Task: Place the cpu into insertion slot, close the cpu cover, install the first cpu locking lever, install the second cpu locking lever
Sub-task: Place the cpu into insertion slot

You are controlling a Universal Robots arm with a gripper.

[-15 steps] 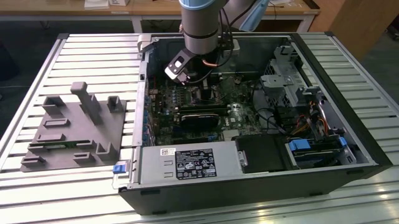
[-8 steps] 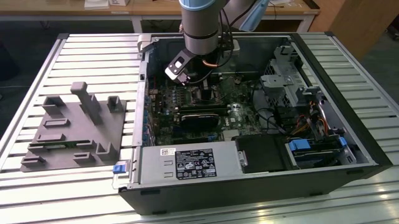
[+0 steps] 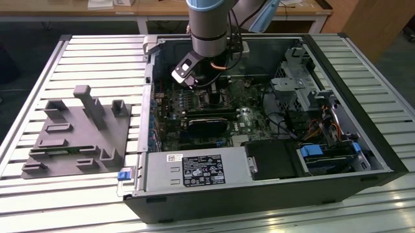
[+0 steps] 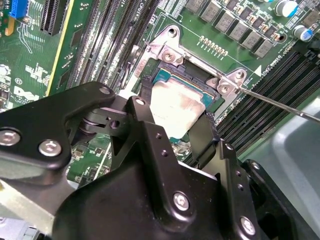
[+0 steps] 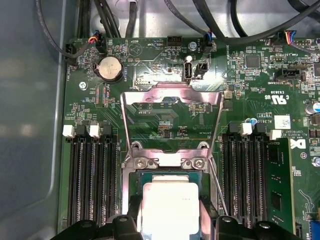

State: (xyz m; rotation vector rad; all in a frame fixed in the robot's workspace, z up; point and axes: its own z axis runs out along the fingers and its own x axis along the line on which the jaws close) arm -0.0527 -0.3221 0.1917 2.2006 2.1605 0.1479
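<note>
**Tool** (image 4: pixel 175 122): black, two-fingered. It is closed on the cpu, and in both wrist views you see its fingers (image 4: pixel 145 112) pressed against two opposite edges of the chip. In the exterior view the arm (image 3: pixel 211 29) reaches down into the case.

**Cpu** (image 5: pixel 170 207): pale metal face up and level, held between the fingers right at the slot. You cannot tell whether it is seated or just above.

**Slot** (image 4: pixel 197 76): its dark rim shows along the chip's far edge.

**Cover** (image 5: pixel 170 94): silvery frame, open, standing up from its hinge at the slot's far edge. You see the green board through its window. It is clear of the chip.

**Lever** (image 4: pixel 280 102): thin metal rod that starts at the bracket corner beside the slot and angles away over the memory slots.

**Memory slots** (image 5: pixel 92 180): long and black, in two banks, one on each side of the slot.

**Coin battery** (image 5: pixel 110 68): on the board, beyond the open cover.

**Case** (image 3: pixel 259 194): lies open side up on the slatted table (image 3: pixel 97 53).

**Fixture** (image 3: pixel 77 136): grey moulded block on the table, near the case on the exterior view's left.
</note>
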